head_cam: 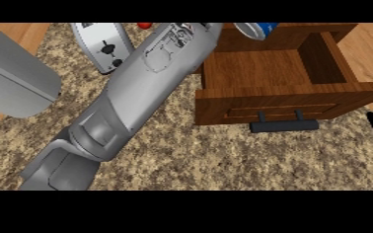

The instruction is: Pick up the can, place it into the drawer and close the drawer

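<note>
Stone counter (218,163): one, speckled brown and beige, filling most of the view.
Forearms: one plainly seen (138,89), grey, lying slantwise from the lower left up to the top edge, its upper end just left of the drawer's back corner. I cannot tell which arm it is.
Grey shape (25,84): one, smooth and rounded, at the left edge; I cannot tell what it is.
Drawer (277,106): one, dark brown wood, pulled open at the right, its front panel facing the lower edge. The floor inside shows bare wood.
Toaster (105,44): one, silver-white with dark knobs on its face, tilted at the upper left, just beside the forearm.
Handle (284,125): one, a dark bar on two short posts, standing out from the drawer's front panel.
Can (258,29): one, at the top edge above the drawer's back left part, cut off by the view. A silver rounded end and a blue side show; it looks tilted. I cannot tell whether it is held.
Red thing (144,25): one, small, at the top edge between toaster and forearm; too little shows to name it.
Hand: none shows, as the forearm's end runs past the top edge, so open or closed cannot be told.
</note>
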Action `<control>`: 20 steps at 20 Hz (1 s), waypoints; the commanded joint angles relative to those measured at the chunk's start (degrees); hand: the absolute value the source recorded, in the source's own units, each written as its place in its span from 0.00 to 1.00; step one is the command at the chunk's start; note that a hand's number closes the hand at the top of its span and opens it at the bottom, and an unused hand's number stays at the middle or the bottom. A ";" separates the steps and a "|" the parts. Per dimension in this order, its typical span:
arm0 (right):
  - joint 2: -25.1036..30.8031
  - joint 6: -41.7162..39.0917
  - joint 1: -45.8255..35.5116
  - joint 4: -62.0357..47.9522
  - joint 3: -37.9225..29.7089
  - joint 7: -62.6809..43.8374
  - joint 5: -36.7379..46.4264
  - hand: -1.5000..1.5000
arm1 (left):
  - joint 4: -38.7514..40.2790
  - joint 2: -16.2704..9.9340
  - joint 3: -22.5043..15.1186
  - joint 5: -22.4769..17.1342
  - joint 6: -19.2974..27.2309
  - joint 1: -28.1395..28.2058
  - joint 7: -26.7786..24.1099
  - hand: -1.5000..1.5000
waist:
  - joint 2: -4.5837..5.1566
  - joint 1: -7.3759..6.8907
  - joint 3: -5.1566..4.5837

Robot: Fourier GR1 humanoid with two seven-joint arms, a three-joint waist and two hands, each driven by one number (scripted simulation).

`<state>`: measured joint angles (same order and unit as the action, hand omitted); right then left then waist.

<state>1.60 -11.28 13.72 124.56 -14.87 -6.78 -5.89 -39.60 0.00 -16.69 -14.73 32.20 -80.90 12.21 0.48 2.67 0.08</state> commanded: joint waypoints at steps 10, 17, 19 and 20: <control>1.82 0.26 -4.12 -1.52 -0.85 -1.94 -0.25 0.00 | 12.43 0.00 -6.57 -8.93 0.86 -3.54 -7.79 1.00 | 0.57 1.61 0.04; 0.32 0.90 -4.69 -3.36 0.62 -0.25 1.43 0.00 | 17.07 0.00 -9.25 -10.87 2.45 -5.05 -11.05 1.00 | 0.77 2.16 0.06; 2.36 1.34 -8.62 -5.36 -0.53 -1.52 1.39 0.00 | 17.39 0.00 -11.33 -11.91 3.67 -4.09 -11.21 1.00 | 1.13 3.08 0.09; 1.02 0.85 -6.42 -3.35 0.67 -1.42 0.79 0.00 | 17.35 0.00 -11.68 -11.89 2.82 -3.78 -13.07 1.00 | 1.02 3.33 0.07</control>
<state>2.99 -10.73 7.92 120.82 -14.85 -7.52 -5.03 -23.95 -0.01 -26.83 -25.72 35.15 -84.67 1.40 1.39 5.46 0.16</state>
